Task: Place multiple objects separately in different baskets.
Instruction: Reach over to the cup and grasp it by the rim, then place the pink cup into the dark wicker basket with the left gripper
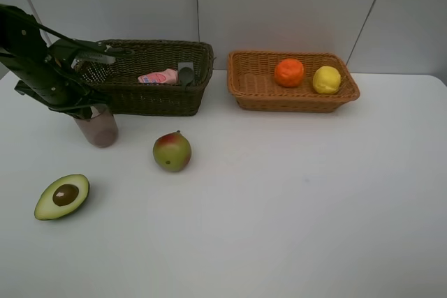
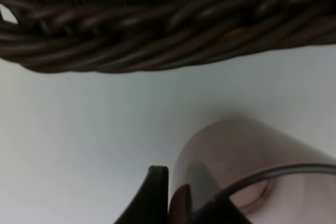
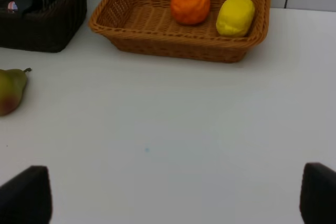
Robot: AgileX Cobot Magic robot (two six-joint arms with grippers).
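Two grippers: the left gripper [image 2: 170, 195] clamps the rim of the translucent mauve cup [image 1: 98, 130], which stands upright just before the dark wicker basket [image 1: 154, 99] near the table's [image 1: 279, 228] far left corner. The right gripper [image 3: 170, 195] gapes wide above the table.

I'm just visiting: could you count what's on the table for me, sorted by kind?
Fruit: 4 (halved avocado, pear-like fruit, orange, lemon)
Baskets: 2 (dark basket, tan basket)
Cups: 1 (mauve cup)
Other things inside the dark basket: 2 (pink bottle, dark grey object)
Total: 9
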